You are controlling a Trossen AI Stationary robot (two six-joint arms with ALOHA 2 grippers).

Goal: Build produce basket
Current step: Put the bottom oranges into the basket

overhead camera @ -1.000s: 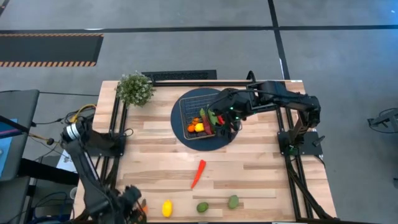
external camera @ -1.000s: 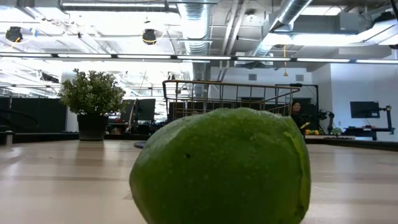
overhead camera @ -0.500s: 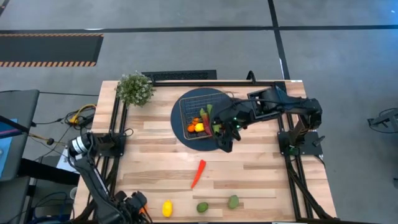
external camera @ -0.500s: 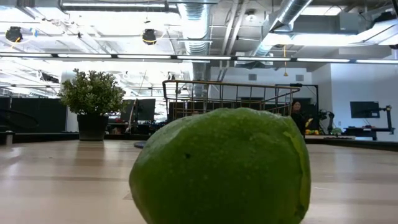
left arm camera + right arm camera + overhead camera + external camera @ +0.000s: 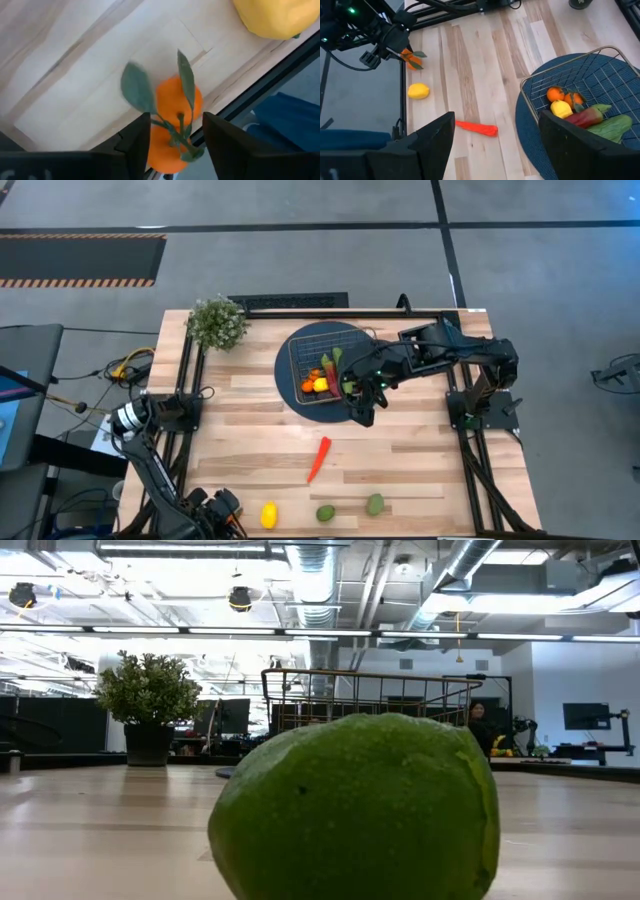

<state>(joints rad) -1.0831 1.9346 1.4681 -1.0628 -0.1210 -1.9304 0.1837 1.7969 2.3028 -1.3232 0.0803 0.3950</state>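
A tangerine with green leaves lies at the table's near left corner, beside the black edge rail. My left gripper points down over it, one finger on each side. A lemon and two limes lie near the front edge, a red pepper farther back. The wire basket on a blue disc holds tangerines, a lemon, a red pepper and a cucumber. My right gripper hangs open above the basket's near right rim. My left gripper has the tangerine between its two fingers, which come from above, pointing down. They meet the fruit's two opposite sides below the leaves. The tangerine rests on the table, stalk and leaves up.
A potted plant stands at the far left corner. Black frame rails run along the table's left and right sides. One lime fills the low view. A red pepper lies between the basket and the front row of produce.
My left gripper has come down over the tangerine at the near left corner, shifting slightly toward the table's right. My right gripper has swung a little from over the basket toward its near right rim. The produce has stayed in place.
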